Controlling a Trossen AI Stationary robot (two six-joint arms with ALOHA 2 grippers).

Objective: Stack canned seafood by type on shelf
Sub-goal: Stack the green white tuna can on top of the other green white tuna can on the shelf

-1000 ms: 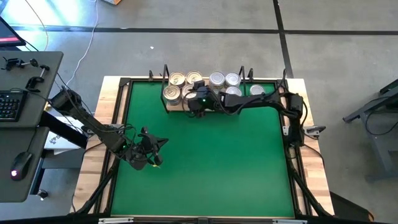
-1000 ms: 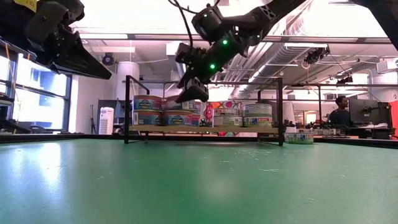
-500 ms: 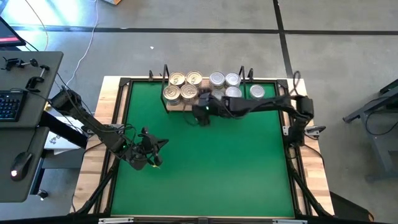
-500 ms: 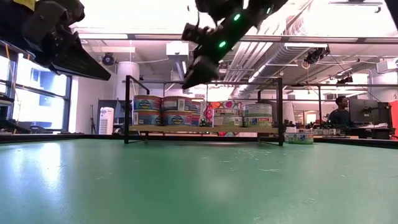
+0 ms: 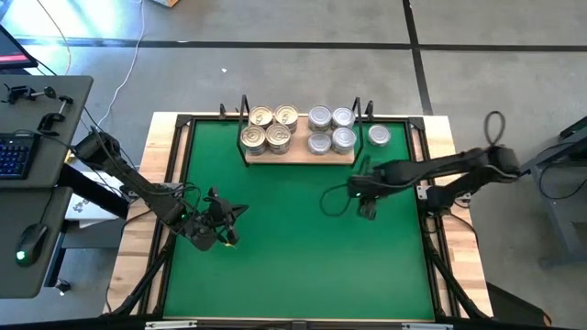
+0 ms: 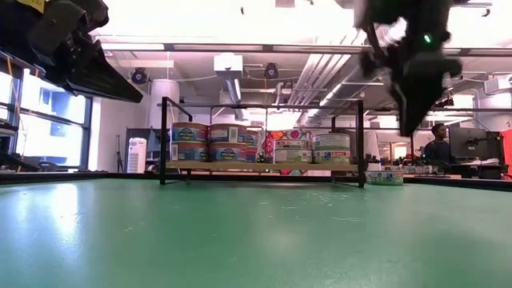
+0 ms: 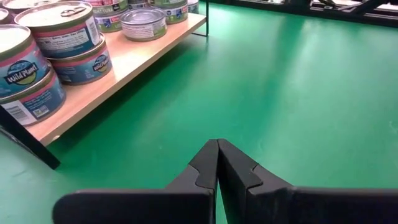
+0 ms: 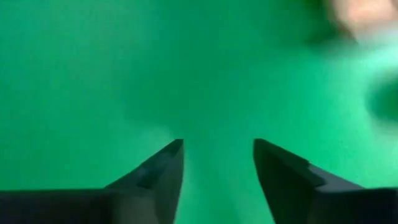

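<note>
Hovering over bare green mat, the right gripper shows its two dark fingers parted by a moderate gap, with nothing between them and only mat surface in front. In the high view this gripper sits right of the table's centre, close to the shelf's near right corner and pointed nearly straight down. No tin lies near its jaws.

The left gripper has its fingertips pressed together, holding nothing. It hangs above the mat near the left edge, well apart from the shelf.

The shelf, a light wooden board with black wire uprights, stands at the far edge of the mat. The canned seafood rests on it: gold-lidded tins grouped at the left end, silver-lidded tins grouped further right, and one more silver-lidded tin just past the right upright. The low view shows the tins stacked two high on the board.
</note>
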